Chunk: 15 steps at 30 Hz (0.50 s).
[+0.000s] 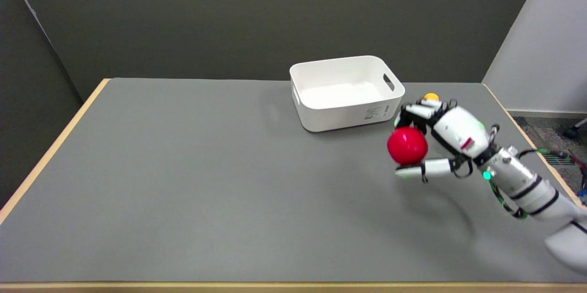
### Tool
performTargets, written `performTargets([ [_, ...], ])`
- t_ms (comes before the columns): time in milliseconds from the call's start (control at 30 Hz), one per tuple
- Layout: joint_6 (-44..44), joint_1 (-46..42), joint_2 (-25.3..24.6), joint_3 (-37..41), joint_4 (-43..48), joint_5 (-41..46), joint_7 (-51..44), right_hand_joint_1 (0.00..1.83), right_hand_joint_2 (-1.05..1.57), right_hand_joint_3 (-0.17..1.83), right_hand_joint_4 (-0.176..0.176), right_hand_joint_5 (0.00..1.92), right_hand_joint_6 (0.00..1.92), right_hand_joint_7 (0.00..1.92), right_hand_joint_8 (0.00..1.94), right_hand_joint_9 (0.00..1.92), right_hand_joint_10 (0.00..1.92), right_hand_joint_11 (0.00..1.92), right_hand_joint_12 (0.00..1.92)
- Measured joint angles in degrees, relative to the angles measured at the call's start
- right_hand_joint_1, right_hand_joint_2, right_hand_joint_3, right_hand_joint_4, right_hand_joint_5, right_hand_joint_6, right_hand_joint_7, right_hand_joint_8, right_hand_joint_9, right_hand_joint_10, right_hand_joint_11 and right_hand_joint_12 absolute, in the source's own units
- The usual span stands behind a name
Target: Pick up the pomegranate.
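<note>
- The pomegranate (pixel 407 145) is a smooth, glossy red ball, round and unmarked.
- The robot hand (pixel 435 135) grasps it: black-and-white fingers (pixel 419 110) curl over its top and far side, and the thumb (pixel 419 170) lies under it.
- The pomegranate hangs in the air, clear of the tabletop (pixel 206 183), over the right part and just in front of the bin's near right corner.
- The tabletop is a flat, matte grey sheet with a pale wooden edge.
- The bin (pixel 345 91) is a white, hard plastic rectangular tub with rounded corners, slot handles and a small label on its near wall; it stands near the far edge, and its inside shows only a bare white floor.
- A small yellow-orange object (pixel 431 96) shows just behind the fingers, mostly hidden.
</note>
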Motion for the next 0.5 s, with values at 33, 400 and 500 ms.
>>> performTargets([
  [33, -0.82, 0.39, 0.14, 0.32, 0.89, 0.17, 0.04, 1.19, 1.05, 0.45, -0.176, 0.69, 1.50, 0.74, 1.51, 0.86, 1.67, 0.49, 1.54],
  [400, -11.92, 11.86, 1.22, 0.37, 7.58, 1.62, -1.43, 1.16, 1.05, 0.55, -0.176, 0.64, 1.60, 0.68, 1.65, 0.84, 1.88, 0.54, 1.56],
  [500, -14.71, 17.08, 1.25, -1.74, 7.17, 1.91, -1.94, 0.86, 1.07, 0.46, 0.162, 0.67, 1.55, 0.90, 1.79, 0.86, 1.87, 0.53, 1.59],
])
